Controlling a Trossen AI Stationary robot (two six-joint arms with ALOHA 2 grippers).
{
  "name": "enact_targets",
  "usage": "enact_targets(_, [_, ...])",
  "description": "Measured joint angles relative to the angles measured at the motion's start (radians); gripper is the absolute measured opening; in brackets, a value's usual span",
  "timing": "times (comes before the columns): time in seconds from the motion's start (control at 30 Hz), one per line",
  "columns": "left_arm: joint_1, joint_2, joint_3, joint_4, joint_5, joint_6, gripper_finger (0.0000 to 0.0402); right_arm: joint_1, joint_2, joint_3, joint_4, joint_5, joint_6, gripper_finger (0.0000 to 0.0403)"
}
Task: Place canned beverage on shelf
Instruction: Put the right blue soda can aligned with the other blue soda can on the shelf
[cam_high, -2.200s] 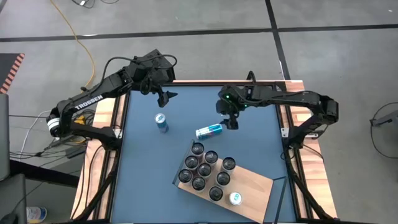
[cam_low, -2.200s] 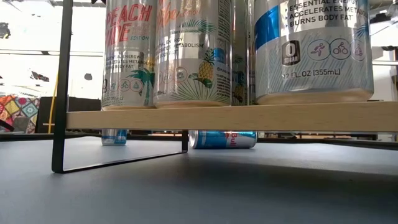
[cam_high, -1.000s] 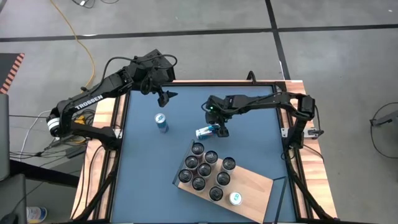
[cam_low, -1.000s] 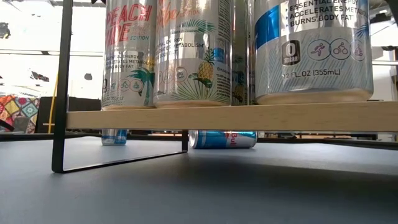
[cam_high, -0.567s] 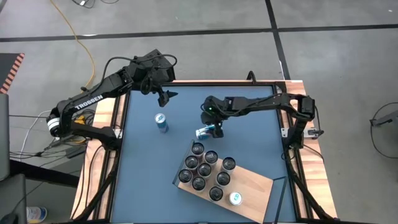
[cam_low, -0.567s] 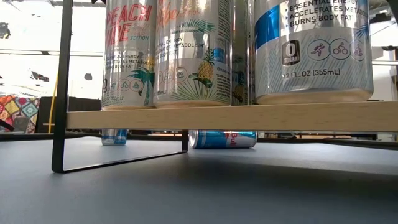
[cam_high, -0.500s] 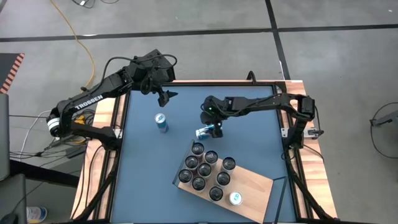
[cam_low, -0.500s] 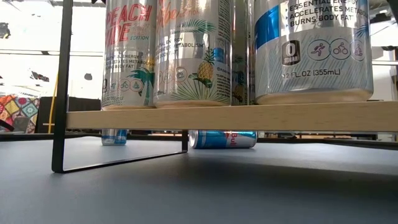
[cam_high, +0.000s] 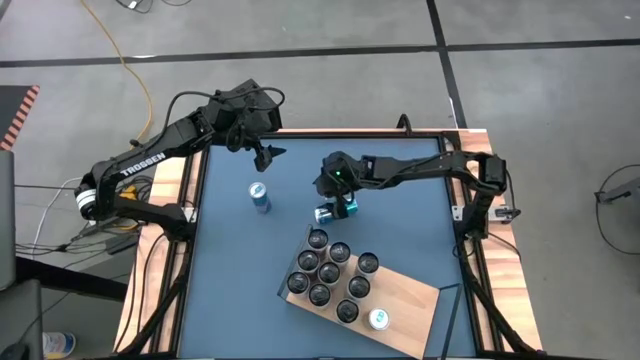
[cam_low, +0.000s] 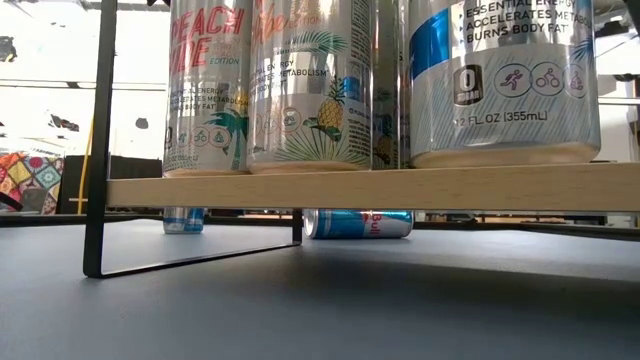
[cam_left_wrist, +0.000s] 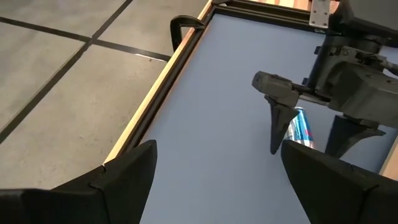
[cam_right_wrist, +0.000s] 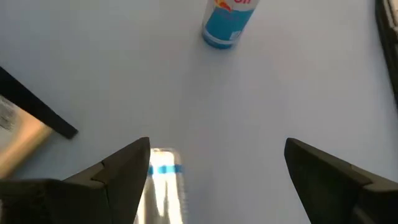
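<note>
On the blue table: the shelf (cam_high: 400, 297) lay at an angle toward the near right, a light-wood board raised on a thin dark frame.
Shelf load: nine upright cans (cam_high: 330, 272) stood grouped on its left part, and one more (cam_high: 379, 319) stood apart near the front edge; the low view showed tall printed cans (cam_low: 300, 85) on the board.
Lying can: a blue-and-silver can (cam_high: 327, 213) lay on its side on the table just behind the shelf's far corner, also visible under the board in the low view (cam_low: 358, 224).
Standing can: a second blue can (cam_high: 259, 196) stood upright left of the lying one, well apart from the shelf.
Right gripper: the right gripper (cam_high: 342, 203) hung directly over the lying can, jaws spread wide, one finger (cam_right_wrist: 127, 180) to each side, with no grip visible; the can (cam_right_wrist: 163, 186) showed between them.
Left gripper: the left gripper (cam_high: 268, 155) waited at the far left of the table, jaws wide apart and holding nothing.
</note>
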Motion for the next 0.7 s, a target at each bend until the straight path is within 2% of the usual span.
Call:
enact_targets(0.27, [0.0, 0.0, 0.0, 0.0, 0.0, -0.02, 0.033, 0.034, 0.0, 0.0, 0.013, 0.0, 0.158, 0.0353])
enact_targets(0.7, [0.0, 0.0, 0.0, 0.023, 0.0, -0.045, 0.033, 0.077, 0.0, 0.0, 0.055, 0.003, 0.162, 0.0353])
